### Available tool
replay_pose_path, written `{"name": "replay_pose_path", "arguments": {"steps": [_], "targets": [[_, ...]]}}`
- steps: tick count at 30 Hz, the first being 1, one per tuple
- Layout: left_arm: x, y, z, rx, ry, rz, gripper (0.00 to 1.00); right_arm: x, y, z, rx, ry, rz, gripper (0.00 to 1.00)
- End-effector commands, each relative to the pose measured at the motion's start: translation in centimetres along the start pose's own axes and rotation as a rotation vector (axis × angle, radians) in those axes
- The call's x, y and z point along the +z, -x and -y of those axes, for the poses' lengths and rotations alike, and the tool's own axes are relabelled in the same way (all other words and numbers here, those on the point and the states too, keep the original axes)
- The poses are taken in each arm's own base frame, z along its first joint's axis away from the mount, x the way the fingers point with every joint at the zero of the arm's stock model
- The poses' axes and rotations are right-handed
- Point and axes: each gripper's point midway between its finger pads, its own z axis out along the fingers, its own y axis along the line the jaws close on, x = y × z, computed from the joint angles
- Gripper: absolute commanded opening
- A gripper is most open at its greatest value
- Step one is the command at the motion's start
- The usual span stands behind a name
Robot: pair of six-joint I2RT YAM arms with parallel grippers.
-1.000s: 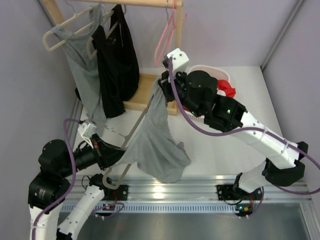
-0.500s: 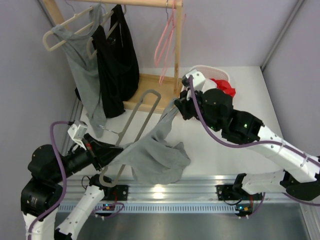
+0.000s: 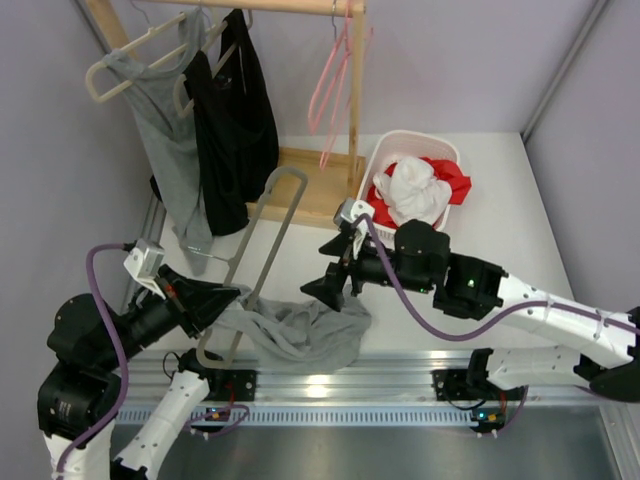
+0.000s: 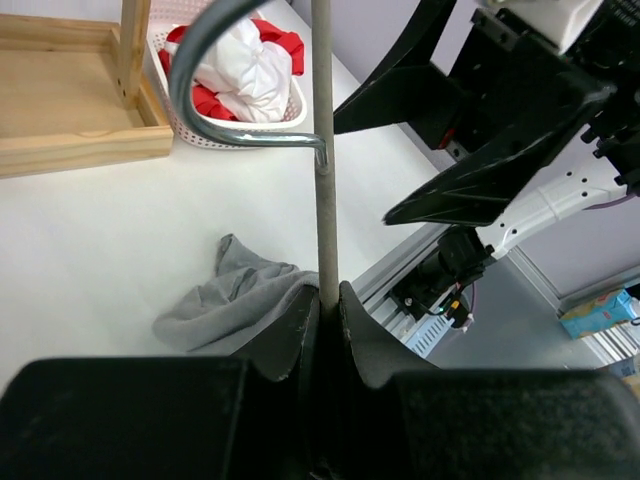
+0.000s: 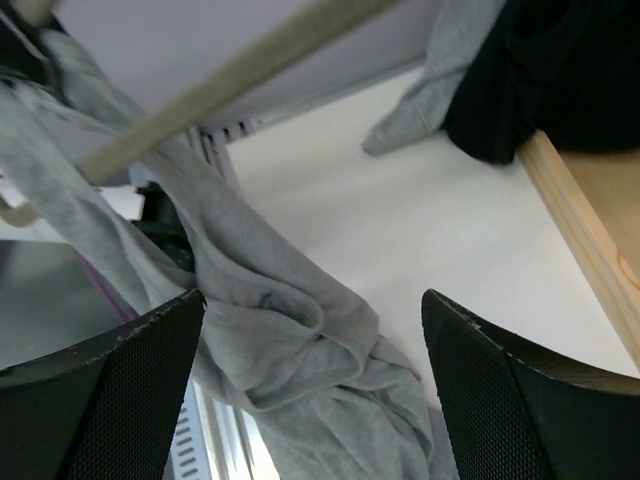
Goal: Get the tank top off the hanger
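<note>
Though heaped, one tank top (image 3: 295,335)

This is a robotics lab cell dressed up as a laundry corner. A wooden clothes rack (image 3: 300,165) stands at the back of a white counter (image 3: 500,220), with plain lilac partition walls (image 3: 450,60) close behind it and to either side. In front of the rack, an aluminium rail (image 3: 340,385) carries the bolted bases of the left arm (image 3: 90,345) and right arm (image 3: 540,305), which trail purple cables (image 3: 405,306). Just right of the rack sits a white laundry basket (image 3: 385,152).
</note>
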Motion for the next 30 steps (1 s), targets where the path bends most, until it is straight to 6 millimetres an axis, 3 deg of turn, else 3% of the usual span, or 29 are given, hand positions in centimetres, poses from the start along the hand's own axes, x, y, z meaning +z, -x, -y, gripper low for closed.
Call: {"name": "replay_pose_path", "arguments": {"steps": [1, 9, 22, 27, 30], "targets": [[0.0, 2.1, 1.3, 0.036, -0.048, 0.064, 0.00, -2.2, 7.8, -4.0, 0.015, 0.184, 0.266, 0.88], [0.0, 1.5, 1.1, 0.038, -0.047, 0.060, 0.00, -1.6, 12.9, -6.7, 0.130, 0.333, 0.432, 0.82], [-0.3, 1.4, 2.2, 0.040, -0.106, 0.062, 0.00, 2.0, 15.0, -6.1, 0.205, 0.354, 0.491, 0.82], [-0.3, 1.2, 2.5, 0.042, -0.124, 0.057, 0.00, 2.6, 15.8, -5.9, 0.215, 0.355, 0.513, 0.82], [-0.3, 1.0, 2.5, 0.040, -0.131, 0.052, 0.00, 3.4, 15.8, -6.1, 0.222, 0.363, 0.507, 0.75]]}}
